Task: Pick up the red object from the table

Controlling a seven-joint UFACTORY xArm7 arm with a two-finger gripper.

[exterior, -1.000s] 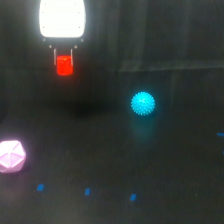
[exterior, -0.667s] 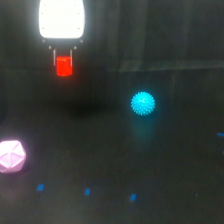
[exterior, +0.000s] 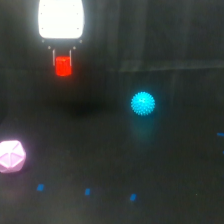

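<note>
The red object (exterior: 63, 66) is a small bright red-orange block in the upper left of the exterior view. It sits between the two thin fingers of my gripper (exterior: 63, 64), which hangs below the glowing white arm body (exterior: 61, 20). The gripper is shut on it. A dark shadow on the black table (exterior: 165, 170) lies below and to the right of the block, so the block appears lifted off the surface.
A cyan spiky ball (exterior: 143, 103) rests right of centre. A pink faceted polyhedron (exterior: 11, 156) sits at the left edge. Small blue marks (exterior: 87, 191) dot the table's near part, and another shows at the right edge.
</note>
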